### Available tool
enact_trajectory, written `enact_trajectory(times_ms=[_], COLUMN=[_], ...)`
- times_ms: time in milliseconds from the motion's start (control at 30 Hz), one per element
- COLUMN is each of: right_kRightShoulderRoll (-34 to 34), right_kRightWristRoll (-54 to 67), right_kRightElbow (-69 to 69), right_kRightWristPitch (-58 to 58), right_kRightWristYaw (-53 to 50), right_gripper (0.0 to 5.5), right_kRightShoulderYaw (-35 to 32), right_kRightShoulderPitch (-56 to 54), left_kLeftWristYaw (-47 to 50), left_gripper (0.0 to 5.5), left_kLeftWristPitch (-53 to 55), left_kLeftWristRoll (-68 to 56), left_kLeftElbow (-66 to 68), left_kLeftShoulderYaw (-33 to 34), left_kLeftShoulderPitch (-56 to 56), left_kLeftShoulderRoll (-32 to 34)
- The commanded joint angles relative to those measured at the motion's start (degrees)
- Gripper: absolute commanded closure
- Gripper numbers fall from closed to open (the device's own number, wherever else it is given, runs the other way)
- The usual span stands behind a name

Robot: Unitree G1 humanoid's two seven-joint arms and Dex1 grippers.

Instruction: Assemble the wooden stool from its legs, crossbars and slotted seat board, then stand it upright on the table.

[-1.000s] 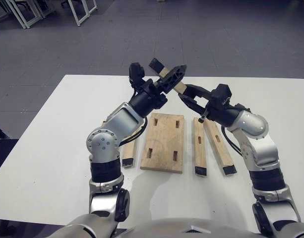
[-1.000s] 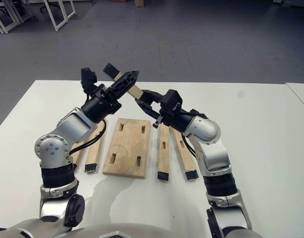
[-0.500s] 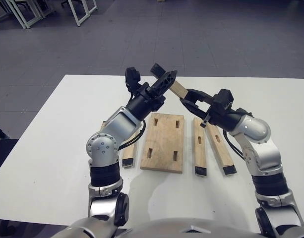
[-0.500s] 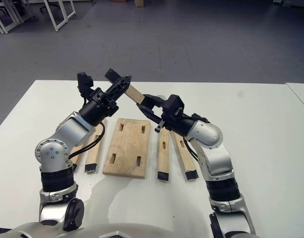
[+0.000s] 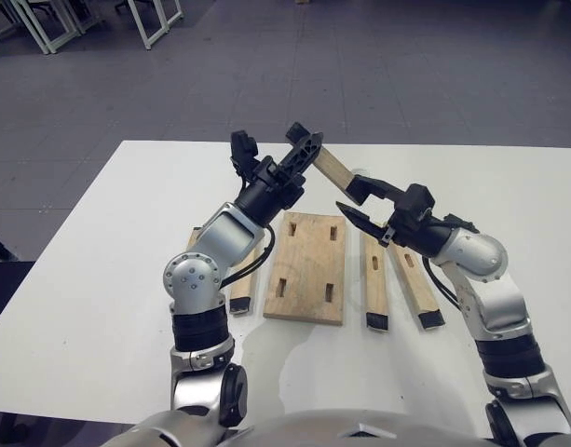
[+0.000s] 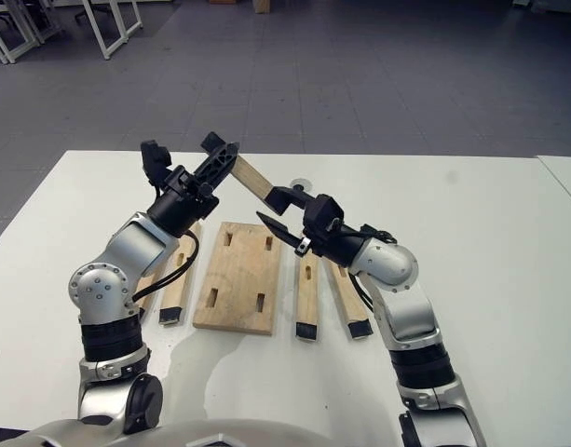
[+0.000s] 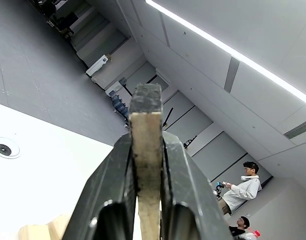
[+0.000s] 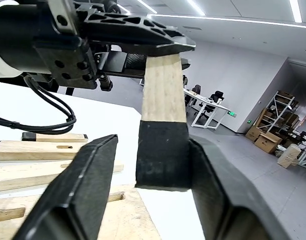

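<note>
Crossbar sits clamped in left claw (image 5: 305, 150), capped end between fingers of partly open right claw (image 5: 348, 194).

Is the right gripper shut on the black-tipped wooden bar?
No, the right gripper stands open, with a gap beside the black-tipped wooden bar.

The left arm (image 6: 141, 244) partly hides the two legs (image 6: 176, 291) lying between the seat board (image 6: 238, 275) and the table's (image 6: 43, 242) left edge.

Seat board (image 5: 308, 267) on table (image 5: 99, 261), between left legs (image 5: 241, 291) and right legs (image 5: 374, 289); raised crossbar (image 5: 332, 169) above.
</note>
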Motion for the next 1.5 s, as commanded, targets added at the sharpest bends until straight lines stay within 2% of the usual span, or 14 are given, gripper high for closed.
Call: enact_trajectory(times_ms=[33, 167, 233, 333, 367, 500, 633, 867, 1100, 1500], right_kRightShoulderRoll=[-0.2, -2.4, -4.1, -4.8, -4.4, -2.9, -2.3, -2.8, -3.2, -4.3], right_kRightWristRoll=[-0.5, -3.3, -5.1, -7.6, -8.1, -8.8, -9.2, -9.3, -9.5, -9.1], right_kRightElbow=[0.4, 4.2, 6.2, 8.7, 9.0, 9.2, 6.9, 4.9, 4.2, 4.3], right_kRightWristPitch=[2.1, 2.4, 1.2, 0.1, 0.3, 2.4, 4.6, 6.0, 6.1, 6.1], right_kRightWristYaw=[-1.9, -4.7, -3.8, -4.0, -4.3, -5.7, -7.2, -7.3, -7.0, -6.5], right_gripper=[2.43, 2.39, 2.39, 2.39, 2.39, 2.39, 2.39, 2.39, 2.39, 2.39], right_kRightShoulderYaw=[-1.2, -3.7, -3.0, -1.7, -1.5, -1.2, -1.0, -0.5, 0.0, -0.8], right_kRightShoulderPitch=[-1.2, -0.8, 1.3, 2.6, 2.4, 1.5, 2.3, 3.3, 4.3, 4.2], left_kLeftWristYaw=[-0.4, 0.7, 1.1, 1.4, 2.3, 3.5, 1.9, -1.1, -1.7, -3.4], left_gripper=[5.07, 5.07, 5.07, 5.07, 5.07, 5.07, 5.07, 5.07, 5.07, 5.07], left_kLeftWristPitch=[0.0, -2.2, -2.9, -3.2, -2.8, -4.2, -6.7, -10.7, -10.4, -12.0], left_kLeftWristRoll=[1.9, 8.2, 14.7, 28.7, 32.2, 37.6, 39.2, 43.7, 44.1, 46.4], left_kLeftElbow=[-0.5, -5.4, -8.3, -12.4, -13.7, -13.5, -9.8, -4.0, -3.9, -0.9], left_kLeftShoulderYaw=[0.1, 5.6, 8.4, 5.9, 4.4, 2.1, 1.8, 1.1, 1.2, 0.5], left_kLeftShoulderPitch=[1.0, 3.1, 5.2, 12.1, 15.0, 21.1, 21.4, 21.0, 18.3, 21.1], left_kLeftShoulderRoll=[3.2, 13.3, 21.0, 31.1, 32.2, 28.1, 23.8, 22.3, 20.5, 18.2])
